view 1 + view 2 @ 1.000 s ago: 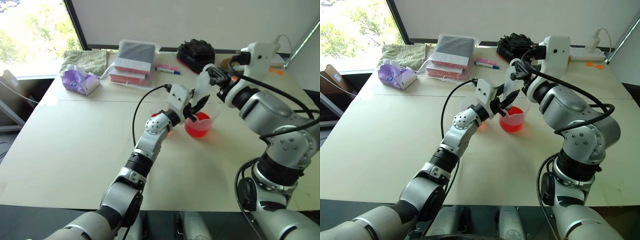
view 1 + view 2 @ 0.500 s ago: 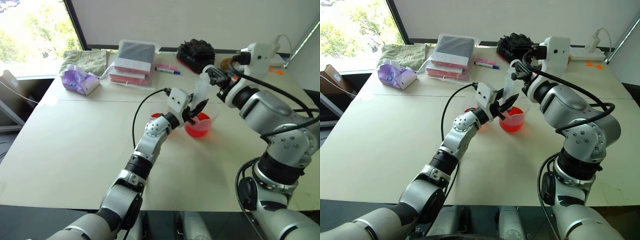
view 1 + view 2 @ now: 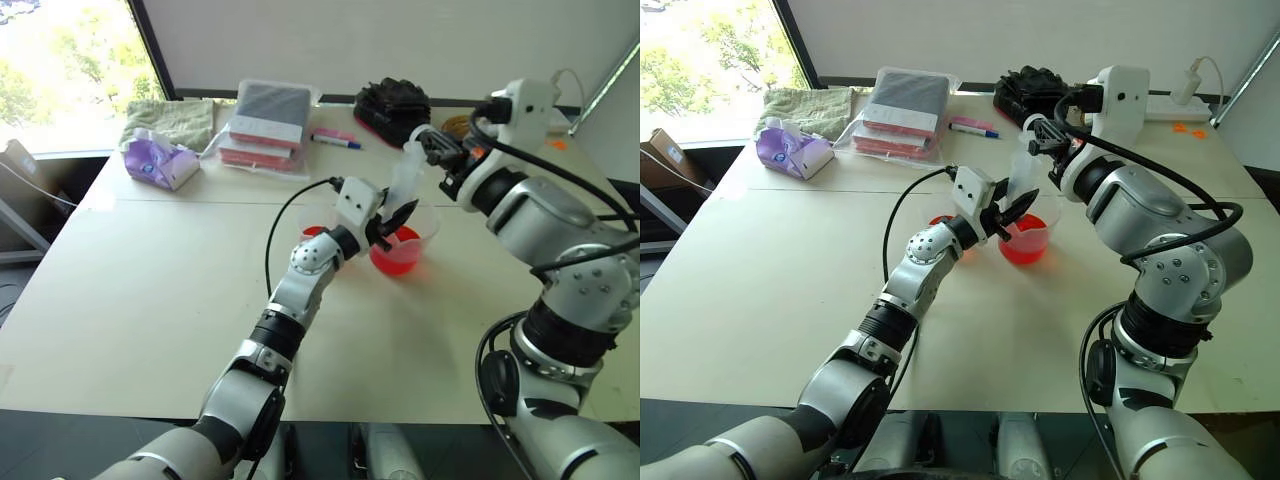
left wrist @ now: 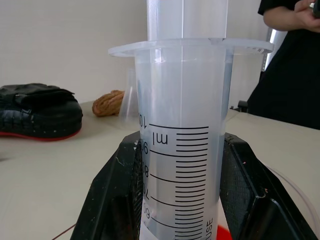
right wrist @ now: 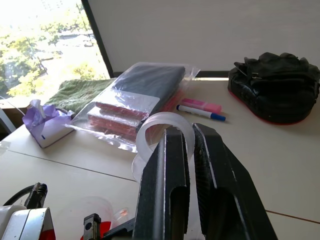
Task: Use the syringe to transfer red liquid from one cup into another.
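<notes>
The syringe (image 4: 182, 135) stands upright over the spouted beaker (image 3: 1028, 238) in the middle of the table (image 3: 770, 290), its lower end dipping toward the red liquid (image 3: 396, 255) inside. The left gripper (image 3: 1008, 212) has its jaws clamped on the clear barrel, one black finger (image 4: 116, 200) pressed to each side, the printed scale facing out. Above it, the right gripper (image 3: 1037, 135) comes in from the right, jaws pinched on the white plunger (image 5: 165, 137) at the top. Just left of the beaker, partly behind the left wrist, sits the smaller cup (image 3: 313, 234) with a little red at the bottom. On the far side lie a bagged stack of books (image 3: 265, 125), a blue-capped marker (image 3: 335, 141), a black pouch (image 3: 393, 105), a green towel (image 3: 170, 120) and a purple tissue pack (image 3: 158, 160). A person in black (image 4: 292, 65) stands beyond the table.
</notes>
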Robot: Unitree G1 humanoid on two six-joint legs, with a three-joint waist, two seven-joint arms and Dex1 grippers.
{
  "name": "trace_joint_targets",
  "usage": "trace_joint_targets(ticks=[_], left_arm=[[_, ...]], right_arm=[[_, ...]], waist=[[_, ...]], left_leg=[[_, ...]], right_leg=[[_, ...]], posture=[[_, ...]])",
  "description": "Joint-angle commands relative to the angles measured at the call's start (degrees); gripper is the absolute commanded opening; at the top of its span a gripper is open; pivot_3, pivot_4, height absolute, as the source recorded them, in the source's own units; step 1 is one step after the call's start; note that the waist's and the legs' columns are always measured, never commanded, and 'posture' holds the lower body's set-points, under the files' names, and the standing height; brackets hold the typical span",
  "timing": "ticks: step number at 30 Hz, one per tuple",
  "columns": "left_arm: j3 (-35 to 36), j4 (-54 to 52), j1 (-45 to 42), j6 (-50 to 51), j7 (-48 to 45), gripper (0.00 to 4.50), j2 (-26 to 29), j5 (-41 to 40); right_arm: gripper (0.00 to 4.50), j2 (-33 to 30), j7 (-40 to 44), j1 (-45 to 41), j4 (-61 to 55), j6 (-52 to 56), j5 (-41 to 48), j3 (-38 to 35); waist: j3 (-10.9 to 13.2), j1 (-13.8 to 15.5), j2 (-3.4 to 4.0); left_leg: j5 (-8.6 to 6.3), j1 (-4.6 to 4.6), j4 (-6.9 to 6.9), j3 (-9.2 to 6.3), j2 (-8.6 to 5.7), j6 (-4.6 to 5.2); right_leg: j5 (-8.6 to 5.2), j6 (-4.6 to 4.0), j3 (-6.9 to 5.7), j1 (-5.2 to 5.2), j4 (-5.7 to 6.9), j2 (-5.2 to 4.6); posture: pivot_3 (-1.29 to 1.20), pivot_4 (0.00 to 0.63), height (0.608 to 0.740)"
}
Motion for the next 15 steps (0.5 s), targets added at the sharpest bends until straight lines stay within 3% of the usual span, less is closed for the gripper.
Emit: trace_joint_targets(ticks=[1,6,9,13,15], left_arm=[[-1.89,0.19,0.23,-0.26,-1.17,1.53,-3.2,0.07],[-1.81,0.1,0.07,-0.54,-1.15,1.53,-3.08,0.04],[-1.74,0.28,0.01,-0.85,-1.1,1.53,-3.0,0.12],[-1.72,0.21,0.07,-0.95,-1.02,1.53,-2.99,0.09],[-1.65,0.34,-0.03,-1.04,-0.99,1.53,-3.0,0.07]], right_arm=[[0.1,-1.58,1.16,-0.61,-3.83,1.03,2.18,-1.8],[0.1,-1.71,2.11,0.22,-4.39,2.77,3.77,-1.88],[1.12,-1.62,2.54,0.34,-4.52,3.63,4.62,-2.1],[3.03,-2.87,2.97,0.45,-4.72,4.38,4.29,-1.62],[3.03,-3.32,3.29,0.31,-4.64,4.44,4.35,-1.62]], waist=[[0.0,0.05,0.0],[0.0,0.18,0.0],[0.0,0.17,0.0],[0.0,0.22,0.0],[0.0,0.19,0.0]], left_leg=[[-0.01,0.0,0.0,0.0,0.0,0.01],[-0.02,-0.02,0.0,0.0,0.0,0.03],[-0.02,-0.02,0.0,-0.01,0.0,0.04],[-0.03,-0.03,0.0,-0.01,0.0,0.05],[-0.03,-0.04,0.0,-0.01,0.0,0.05]], right_leg=[[0.0,0.0,0.0,0.0,-0.01,0.0],[0.0,0.0,0.0,0.0,-0.04,-0.02],[0.0,0.0,0.0,0.0,-0.05,-0.02],[0.0,0.0,-0.01,0.0,-0.06,-0.03],[0.0,0.0,-0.01,0.0,-0.08,-0.03]], posture=[[0.0,0.15,0.74],[0.0,0.15,0.74],[0.0,0.15,0.74],[0.0,0.15,0.74],[0.0,0.15,0.74]])
